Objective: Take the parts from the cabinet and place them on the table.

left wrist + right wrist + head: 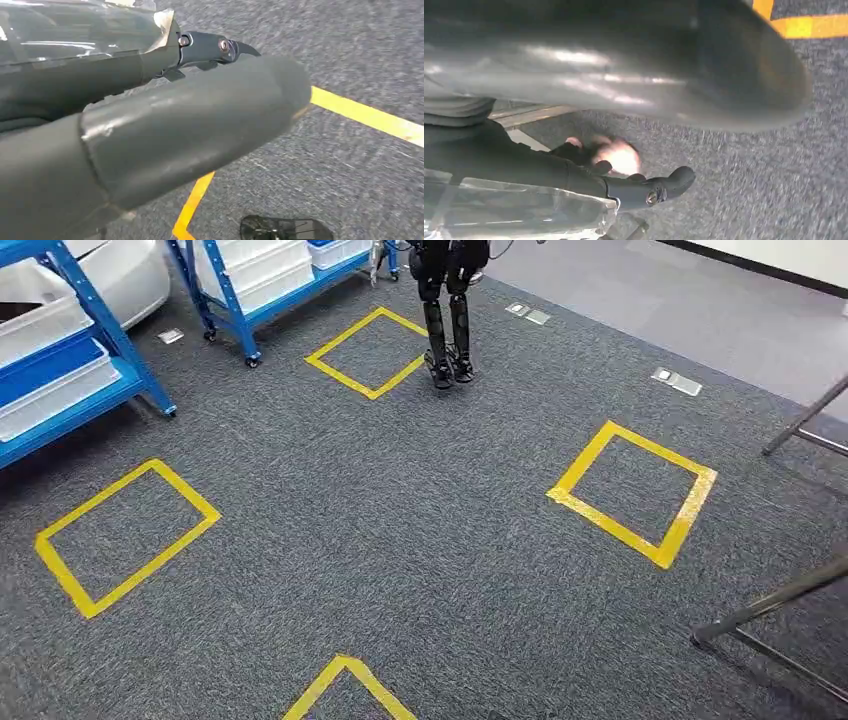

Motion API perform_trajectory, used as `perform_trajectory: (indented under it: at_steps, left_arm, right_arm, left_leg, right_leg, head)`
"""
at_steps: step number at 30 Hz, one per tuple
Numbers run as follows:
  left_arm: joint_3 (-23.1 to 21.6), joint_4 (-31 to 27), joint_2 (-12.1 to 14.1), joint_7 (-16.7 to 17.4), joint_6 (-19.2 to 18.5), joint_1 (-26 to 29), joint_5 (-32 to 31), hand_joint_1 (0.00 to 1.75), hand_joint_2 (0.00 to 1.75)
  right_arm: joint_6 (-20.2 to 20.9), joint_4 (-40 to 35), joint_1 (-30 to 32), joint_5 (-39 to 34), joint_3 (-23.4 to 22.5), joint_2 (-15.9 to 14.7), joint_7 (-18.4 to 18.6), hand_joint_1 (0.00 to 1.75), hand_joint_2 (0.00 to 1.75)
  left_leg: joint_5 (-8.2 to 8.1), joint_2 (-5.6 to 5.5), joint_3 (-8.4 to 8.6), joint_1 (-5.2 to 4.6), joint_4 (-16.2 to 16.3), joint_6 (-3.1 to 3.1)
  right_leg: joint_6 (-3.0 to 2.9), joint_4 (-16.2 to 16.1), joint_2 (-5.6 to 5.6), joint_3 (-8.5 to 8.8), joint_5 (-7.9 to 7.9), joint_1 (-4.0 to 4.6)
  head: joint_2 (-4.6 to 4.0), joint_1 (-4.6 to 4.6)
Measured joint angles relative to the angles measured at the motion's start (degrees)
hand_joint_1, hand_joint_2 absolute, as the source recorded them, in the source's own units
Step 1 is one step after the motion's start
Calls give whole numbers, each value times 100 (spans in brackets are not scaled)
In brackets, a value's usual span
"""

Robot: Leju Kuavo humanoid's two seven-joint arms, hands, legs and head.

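Cabinet (pixel 70 360) beside open carpet (pixel 420 540)

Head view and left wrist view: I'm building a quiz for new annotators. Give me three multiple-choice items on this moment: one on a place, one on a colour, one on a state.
1. Where do the other robot's legs stand?
A. inside the far yellow square
B. just beside the far yellow square
C. on a rack shelf

2. What colour are the rack frames?
A. blue
B. red
C. green

3. What is the left hand doing?
A. gripping a white bin
B. resting on a table
C. holding nothing, above the carpet

Answers:
1 B: both feet sit on carpet outside the tape, next to the square's corner.
2 A: the posts and shelves are bright blue.
3 C: the thumb and a dark finger stick out with nothing between them, and carpet lies behind.
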Motion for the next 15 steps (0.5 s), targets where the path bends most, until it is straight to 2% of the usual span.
perform_trajectory:
  at_steps: [1, 2, 3, 4, 6, 7, 8, 9, 10, 11, 12, 13, 14, 15]
  left_arm:
    - [0, 2, -7, 0, 0, -1, -4, 0, 0]
    - [-2, 2, -9, 0, 0, -4, -7, 0, 0]
    - [-2, 0, -7, 0, 0, -6, -15, 0, 0]
    - [-2, 2, -4, 0, 0, -7, -15, 0, 0]
    - [-2, 2, -4, 0, 0, 7, -22, 0, 0]
    - [-2, 2, 2, 0, 2, 18, -31, 0, 0]
    - [-2, 2, 11, 0, 9, 23, -37, 0, 0]
    - [-4, 2, 4, 0, 13, 20, -41, 0, 0]
    - [-7, 2, 2, 0, 15, 3, -48, 0, 0]
    - [-7, 2, 2, 0, 15, -19, -57, 0, 0]
    - [-9, 2, 2, 0, 15, -22, -63, 0, 0]
    - [-9, 2, 2, 4, 15, -14, -72, 0, 0]
    - [-7, 2, 4, 9, 15, -1, -79, 0, 0]
    - [-7, 2, 9, 13, 15, 8, -79, 0, 0]
  right_arm:
    - [-4, 2, 25, -4, -7, 0, 0, 0, 0]
    - [-7, 7, 38, -7, -22, 0, 0, 0, 0]
    - [-7, 18, 46, -9, -35, 4, 0, 0, 0]
    - [-7, 22, 61, -11, -39, 9, 0, 0, 0]
    - [7, 24, 91, -13, -46, 24, 0, 0, 0]
    - [7, 24, 93, -15, -55, 39, -4, 0, 0]
    - [4, 24, 93, -15, -72, 39, -11, 0, 0]
    - [0, 24, 107, -15, -85, 39, -28, 0, 0]
    - [-2, 24, 141, -17, -89, 46, -35, 0, 0]
    - [0, 26, 192, -22, -94, 46, -35, 0, 0]
    - [22, 33, 244, -24, -103, 46, -35, 0, 0]
    - [55, 39, 274, -28, -120, 42, -37, 0, 0]
    - [72, 44, 299, -28, -131, 46, -42, 0, 0]
    - [77, 46, 307, -28, -131, 52, -46, 0, 0]
  left_leg:
    - [-7, -91, 8, 9, 7, -16]
    - [-18, -164, 12, 14, 22, -46]
    - [-30, -221, -4, -2, 48, -91]
    - [-61, -284, -13, -26, 73, -135]
    - [-38, -366, -43, 4, 55, -179]
    - [-26, -420, -65, 18, 52, -213]
    - [-69, -332, -78, 55, 98, -233]
    - [-187, 30, -143, 16, 263, -257]
    - [-402, 233, -306, 17, 604, -278]
    - [-645, 313, -547, 27, 1091, -294]
    - [-833, 335, -792, 29, 1569, -308]
    - [-903, 338, -942, 35, 1855, -317]
    - [-831, 345, -961, 42, 1868, -316]
    - [-654, 367, -850, 43, 1638, -309]
  right_leg:
    - [75, -560, 54, 264, 237, -28]
    - [134, -1116, 233, 526, 444, -74]
    - [139, -1388, 485, 618, 504, -110]
    - [58, -1411, 409, 655, 533, -74]
    - [-20, -1395, 312, 670, 528, -35]
    - [-68, -1399, 252, 683, 550, -53]
    - [-112, -1432, 185, 689, 575, -105]
    - [-156, -1435, 143, 702, 569, -84]
    - [-207, -1435, 65, 715, 551, -60]
    - [-246, -1434, -25, 725, 534, -35]
    - [-269, -1433, -134, 729, 518, -15]
    - [-282, -1430, -213, 730, 509, -4]
    - [-289, -1430, -290, 735, 503, 4]
    - [-298, -1430, -346, 741, 493, 6]
  head:
    - [0, -2]
    - [0, 2]
    - [0, 13]
    - [0, 9]
    - [0, 0]
    - [0, 0]
    - [0, 2]
    - [0, -21]
    - [0, -59]
    - [0, -55]
    - [0, -55]
    - [0, -61]
    - [0, -55]
    - [0, -59]
